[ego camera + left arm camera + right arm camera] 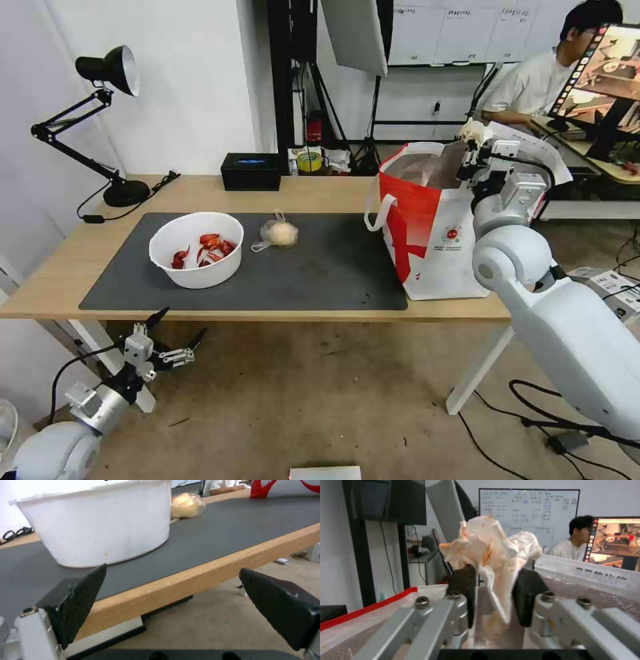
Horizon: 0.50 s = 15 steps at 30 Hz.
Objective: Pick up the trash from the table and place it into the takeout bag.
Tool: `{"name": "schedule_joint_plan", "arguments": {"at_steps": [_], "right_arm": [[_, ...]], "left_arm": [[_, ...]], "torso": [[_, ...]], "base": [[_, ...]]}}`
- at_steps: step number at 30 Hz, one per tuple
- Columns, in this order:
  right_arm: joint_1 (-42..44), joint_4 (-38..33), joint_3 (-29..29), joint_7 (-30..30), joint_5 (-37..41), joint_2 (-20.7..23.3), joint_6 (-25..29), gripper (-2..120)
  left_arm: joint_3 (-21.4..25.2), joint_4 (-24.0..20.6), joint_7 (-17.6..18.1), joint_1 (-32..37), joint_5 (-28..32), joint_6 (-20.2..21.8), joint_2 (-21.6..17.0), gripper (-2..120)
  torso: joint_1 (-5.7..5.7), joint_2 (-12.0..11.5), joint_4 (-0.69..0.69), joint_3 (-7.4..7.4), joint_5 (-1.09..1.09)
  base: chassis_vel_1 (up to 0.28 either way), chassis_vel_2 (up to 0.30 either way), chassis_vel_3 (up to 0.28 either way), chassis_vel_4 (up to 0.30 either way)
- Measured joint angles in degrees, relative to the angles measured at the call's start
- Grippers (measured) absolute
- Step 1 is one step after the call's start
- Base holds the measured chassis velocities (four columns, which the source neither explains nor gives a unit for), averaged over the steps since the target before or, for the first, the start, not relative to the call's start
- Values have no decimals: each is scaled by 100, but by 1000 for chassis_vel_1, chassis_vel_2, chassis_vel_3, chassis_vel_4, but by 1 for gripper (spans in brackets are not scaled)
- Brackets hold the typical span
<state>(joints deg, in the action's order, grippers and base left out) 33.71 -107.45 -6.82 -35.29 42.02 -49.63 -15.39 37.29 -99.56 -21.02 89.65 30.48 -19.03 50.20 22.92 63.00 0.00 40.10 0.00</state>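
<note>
The table (87, 253) is carrying a dark grey mat (320, 267) across most of its wooden top, and the takeout bag (433, 227) is standing upright at the mat's right end, its mouth gaping open and its foil lining showing. The white bowl (197, 250) is sitting on the left part of the mat with red crayfish shells (207, 248) lying inside it, and the small knotted clear bag (279, 233) is resting just beside the bowl, toward the takeout bag. The right gripper (475, 137) is hanging over the bag's open mouth, its dark fingers (465, 580) pinching the crumpled tissue (493, 552) — a stained white wad sticking up above the fingertips, with the foil interior directly beneath. The left gripper (180, 330) is hovering below the table's front edge, near the bowl, with its fingers spread wide and gripping nothing — the wrist view is showing the wooden edge between them.
</note>
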Motion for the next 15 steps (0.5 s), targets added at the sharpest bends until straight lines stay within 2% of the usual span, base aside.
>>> {"name": "schedule_joint_plan", "arguments": {"at_steps": [4, 5, 8, 9, 11, 15], "right_arm": [[17, -22, -1, -1, -3, 38, -31, 47], [17, -22, -1, -1, -3, 38, -31, 47], [4, -9, -1, 5, 0, 51, -33, 62], [4, -9, -1, 5, 0, 51, -33, 62], [-22, 15, -1, 19, 11, 50, -33, 74], [-30, 31, 5, 30, 15, 39, -33, 82]], "left_arm": [[1, -2, 0, -10, 2, 1, -2, 100], [1, -2, 0, -10, 2, 1, -2, 100], [1, 1, 0, -24, 5, 4, 0, 100], [1, 1, 0, -24, 5, 4, 0, 100], [-9, 13, 1, -33, 6, 5, 5, 100], [-12, 18, 1, -41, 5, 5, 5, 100]], "torso": [[0, 0, 0, 0, 0], [0, 0, 0, 0, 0], [0, 0, 0, 0, 0], [0, 0, 0, 0, 0], [0, 0, 0, 0, 0], [0, 0, 0, 0, -1]], "base": [[0, 0, 0, 0], [0, 0, 0, 0], [0, 0, 0, 0], [0, 0, 0, 0], [0, 0, 0, 0], [0, 0, 0, 0]]}}
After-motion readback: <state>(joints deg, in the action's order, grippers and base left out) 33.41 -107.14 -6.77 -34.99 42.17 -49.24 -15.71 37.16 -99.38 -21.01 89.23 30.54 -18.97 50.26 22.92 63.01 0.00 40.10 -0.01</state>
